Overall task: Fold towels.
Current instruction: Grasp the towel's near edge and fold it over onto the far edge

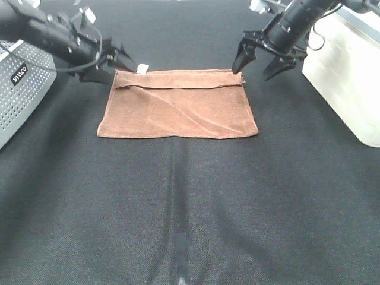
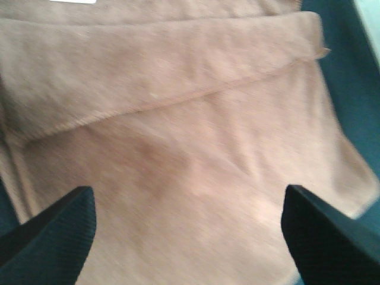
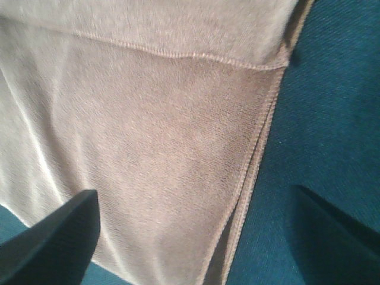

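The reddish-brown towel (image 1: 178, 104) lies folded flat on the dark table, with a narrow strip turned over along its far edge and a small white tag (image 1: 142, 69) at the far left corner. My left gripper (image 1: 122, 62) is open, just above the towel's far left corner. My right gripper (image 1: 261, 64) is open, just beyond the far right corner. The left wrist view shows the towel (image 2: 190, 148) filling the frame between the open fingertips (image 2: 53, 237). The right wrist view shows the towel's side edge (image 3: 148, 148) between open fingertips (image 3: 53, 237).
A grey perforated box (image 1: 21, 89) stands at the left edge. A white container (image 1: 350, 77) stands at the right. Dark table cloth (image 1: 190, 208) stretches in front of the towel.
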Robot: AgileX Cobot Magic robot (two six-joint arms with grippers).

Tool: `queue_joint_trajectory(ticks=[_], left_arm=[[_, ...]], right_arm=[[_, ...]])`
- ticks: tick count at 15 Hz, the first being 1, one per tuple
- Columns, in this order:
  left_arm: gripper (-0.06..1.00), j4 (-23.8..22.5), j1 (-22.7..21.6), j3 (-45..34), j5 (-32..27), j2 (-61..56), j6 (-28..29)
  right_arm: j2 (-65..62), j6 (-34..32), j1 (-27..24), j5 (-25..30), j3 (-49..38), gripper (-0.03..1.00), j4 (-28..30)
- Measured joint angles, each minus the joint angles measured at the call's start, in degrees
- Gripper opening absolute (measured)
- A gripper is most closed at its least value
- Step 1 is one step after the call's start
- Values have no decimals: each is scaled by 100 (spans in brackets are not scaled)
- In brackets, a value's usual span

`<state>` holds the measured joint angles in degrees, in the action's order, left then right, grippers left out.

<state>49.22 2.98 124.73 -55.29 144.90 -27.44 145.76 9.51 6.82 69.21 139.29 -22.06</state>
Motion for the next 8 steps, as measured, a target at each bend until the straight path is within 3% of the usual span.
queue_joint_trajectory(ticks=[4,7,8], left_arm=[[81,-92,0,-401,-195,-435,447],[81,-338,0,-1793,132,-1226,510],[81,-361,-23,-2618,458,-1684,527]], right_arm=[[-344,-286,0,0,-52,78,109],[-980,-281,0,-6,-1037,78,155],[-1272,-212,0,-11,-1954,78,160]])
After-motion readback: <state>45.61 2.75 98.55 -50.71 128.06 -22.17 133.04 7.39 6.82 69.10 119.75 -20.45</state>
